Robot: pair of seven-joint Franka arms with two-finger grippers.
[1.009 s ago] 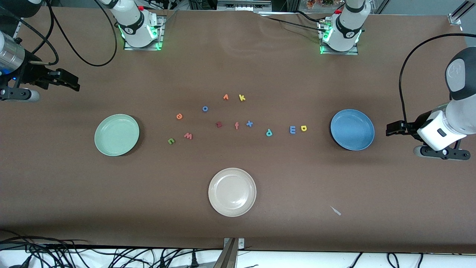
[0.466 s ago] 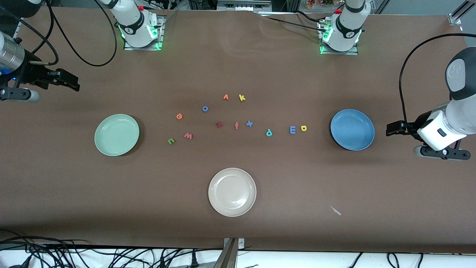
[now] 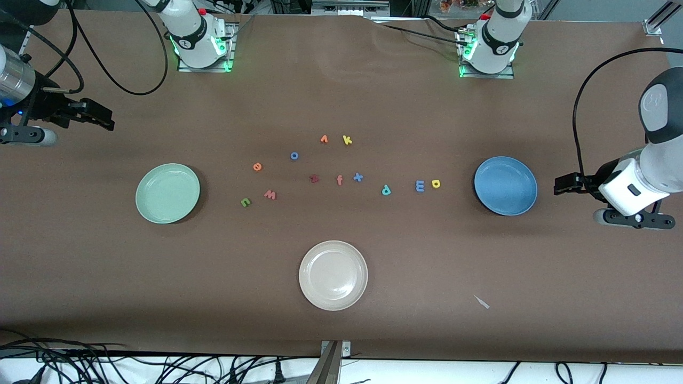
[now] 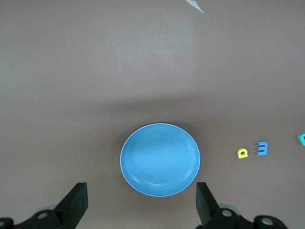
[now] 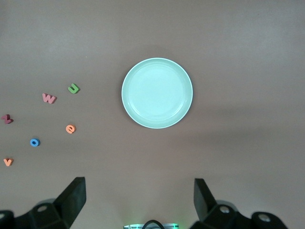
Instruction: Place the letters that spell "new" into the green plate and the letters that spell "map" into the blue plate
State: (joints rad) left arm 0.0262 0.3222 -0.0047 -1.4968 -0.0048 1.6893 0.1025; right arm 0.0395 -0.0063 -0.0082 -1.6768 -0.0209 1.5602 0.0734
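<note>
The pale green plate (image 3: 168,193) (image 5: 157,93) lies toward the right arm's end, with green n (image 3: 245,202) (image 5: 73,88), pinkish w (image 3: 270,194) (image 5: 48,98) and orange e (image 3: 257,166) (image 5: 70,129) beside it on the table. The blue plate (image 3: 505,185) (image 4: 159,160) lies toward the left arm's end, beside yellow a (image 3: 436,183) (image 4: 242,153), blue m (image 3: 420,185) (image 4: 262,148) and teal p (image 3: 386,190) (image 4: 301,138). Both plates hold nothing. My left gripper (image 3: 560,184) (image 4: 140,188) hangs open beside the blue plate. My right gripper (image 3: 101,115) (image 5: 139,186) waits open over its table end.
A cream-white plate (image 3: 333,275) sits nearest the front camera at mid-table. Other letters lie between the coloured plates: blue o (image 3: 294,156), orange v (image 3: 324,139), yellow k (image 3: 347,140), dark red z (image 3: 314,178), an f (image 3: 339,180), blue x (image 3: 358,177). A paper scrap (image 3: 482,302) lies near the front.
</note>
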